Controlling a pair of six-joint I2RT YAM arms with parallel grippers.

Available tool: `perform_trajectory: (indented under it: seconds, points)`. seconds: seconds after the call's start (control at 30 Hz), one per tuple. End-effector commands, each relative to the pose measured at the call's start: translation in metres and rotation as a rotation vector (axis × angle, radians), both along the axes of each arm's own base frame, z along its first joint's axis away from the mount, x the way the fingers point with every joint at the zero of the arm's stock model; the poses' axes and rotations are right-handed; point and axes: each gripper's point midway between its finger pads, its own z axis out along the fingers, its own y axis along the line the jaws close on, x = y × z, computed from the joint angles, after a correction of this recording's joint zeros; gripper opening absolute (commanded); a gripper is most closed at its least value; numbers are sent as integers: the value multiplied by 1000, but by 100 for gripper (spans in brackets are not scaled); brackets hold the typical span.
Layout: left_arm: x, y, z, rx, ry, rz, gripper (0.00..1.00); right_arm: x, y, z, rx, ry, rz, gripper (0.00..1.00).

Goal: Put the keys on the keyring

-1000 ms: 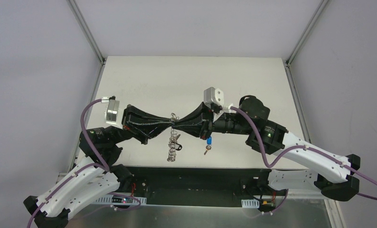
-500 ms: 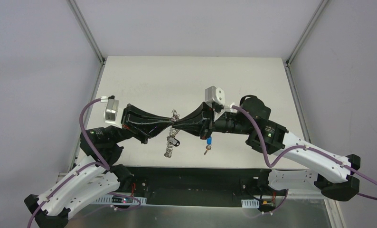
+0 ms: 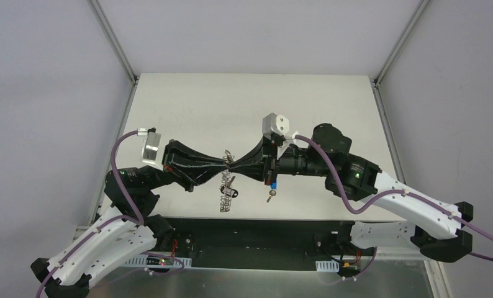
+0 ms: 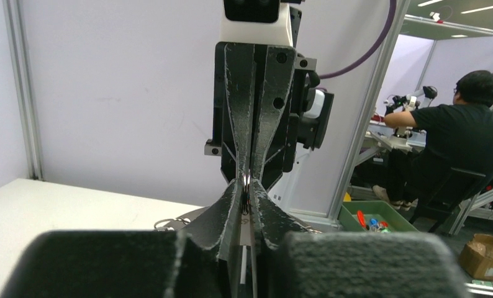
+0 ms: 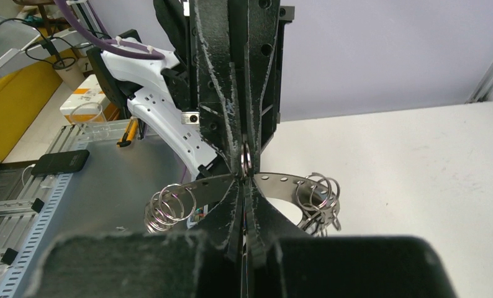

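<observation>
Fingertip to fingertip, the left fingers (image 3: 207, 164) and the right fingers (image 3: 249, 163) meet in the air above the tabletop (image 3: 188, 105). Both pairs are pressed closed on the same short stretch of the keyring (image 3: 226, 189). In the right wrist view a thin band (image 5: 276, 180) pierced with holes runs crosswise through the pinch, and a small ring (image 5: 245, 159) stands edge-on between the left pair's tips. Which pair bears on which piece is too cramped to tell.

Outward from the grip, the rest of the keyring stands out stiff and flat from the pinch, with wire loops (image 5: 169, 205) bunched on either side. It looks light and stiff, more hoop than chain, so it will likely tilt as one piece with any wrist motion. The bare metal is probably slick under the pads. A hold on the band right beside the loop being worked should steady it better than a hold on a springy loop.

Further out, a blue-capped key (image 3: 273, 184) sits just under the right fingers, with a second key (image 3: 270, 197) near it. I cannot tell whether they lie flat or dangle, and neither looks threaded yet. Tiny and light, each is probably best gripped across the flat faces of its plastic cap.
</observation>
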Motion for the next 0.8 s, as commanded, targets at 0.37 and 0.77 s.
perform_trajectory:
  seconds: [0.37,0.77]
  points:
    - [-19,1,3,120,-87,-40,25,-16,-16,22,-101,52,53,0]
    - [8,2,-21,224,12,98,21,4,-26,-13,-207,81,-66,0]
